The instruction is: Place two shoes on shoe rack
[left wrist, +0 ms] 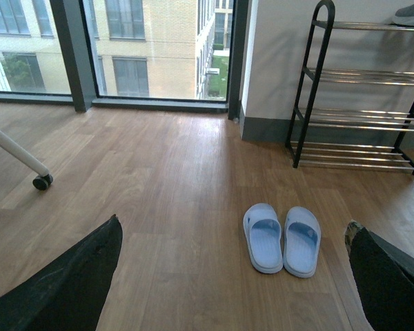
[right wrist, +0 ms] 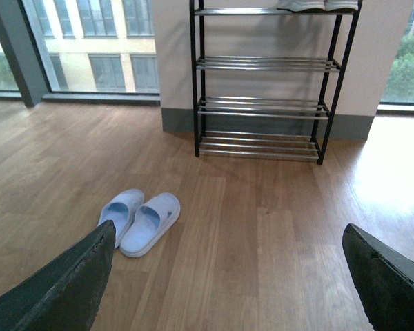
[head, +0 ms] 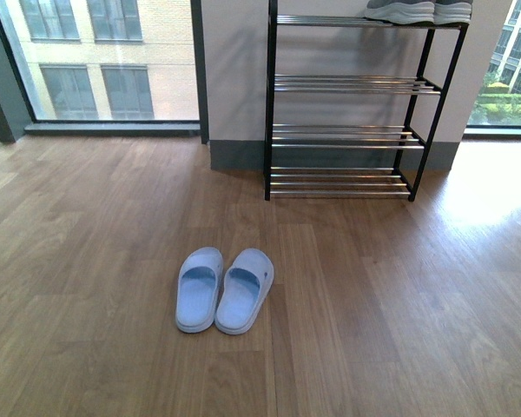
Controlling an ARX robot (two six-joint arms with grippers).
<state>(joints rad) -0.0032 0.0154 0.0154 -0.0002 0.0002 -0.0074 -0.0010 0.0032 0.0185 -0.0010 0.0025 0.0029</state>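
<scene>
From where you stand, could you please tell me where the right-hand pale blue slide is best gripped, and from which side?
Probably by its strap. The right-hand slide lies flat, sole down, toe toward the shoe rack and open heel end facing you. So come in low from the heel side, pinching the arched strap from below and above.

two pale blue slides [head: 243,291], two grey sneakers [head: 417,10], one black rack [head: 343,84] of four tiers.

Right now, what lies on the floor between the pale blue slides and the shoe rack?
Nothing: only bare wooden floor separates the slides from the shoe rack. The front view shows this stretch fully.
</scene>
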